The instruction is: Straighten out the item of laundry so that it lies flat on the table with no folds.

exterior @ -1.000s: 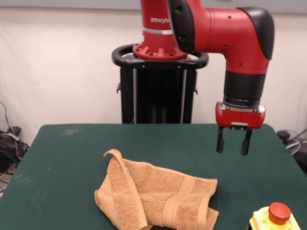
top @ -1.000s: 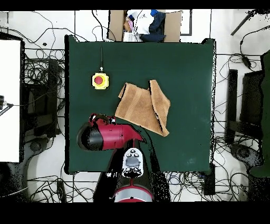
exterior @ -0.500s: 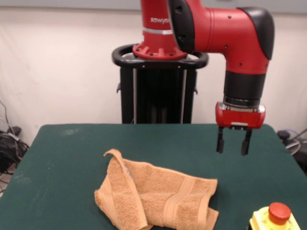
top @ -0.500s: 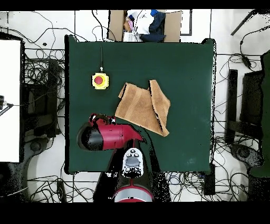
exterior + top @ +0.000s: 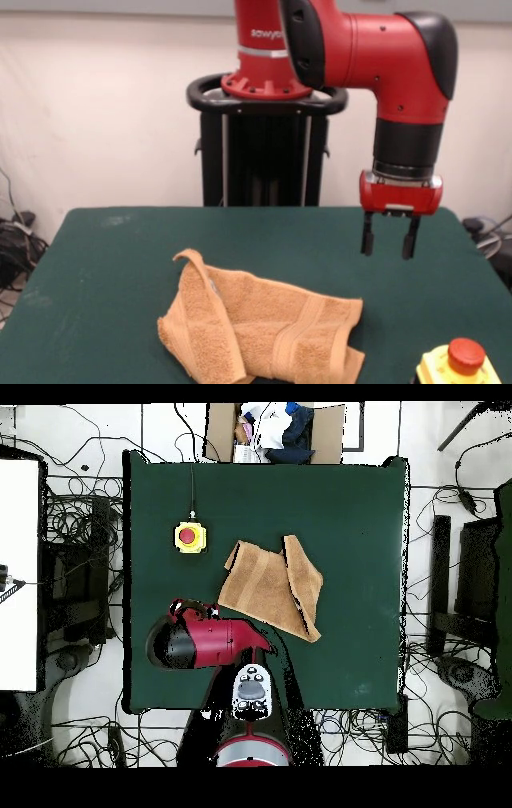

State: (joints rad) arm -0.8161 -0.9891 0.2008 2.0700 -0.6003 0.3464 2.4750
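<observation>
The orange-tan towel (image 5: 256, 328) lies crumpled on the green table (image 5: 112, 264) near its front edge, with its left part folded over and a corner curled up. A woven band runs across it. In the overhead view the towel (image 5: 272, 586) lies mid-table with its right strip folded over. My gripper (image 5: 389, 246) hangs open and empty above the table, to the right of and behind the towel, clear of it. In the overhead view the arm (image 5: 205, 641) covers the gripper.
A yellow box with a red button (image 5: 460, 364) stands at the front right of the table, also seen in the overhead view (image 5: 189, 536). A cardboard box of clothes (image 5: 272, 429) sits beyond the table's front edge. Cables lie around the table.
</observation>
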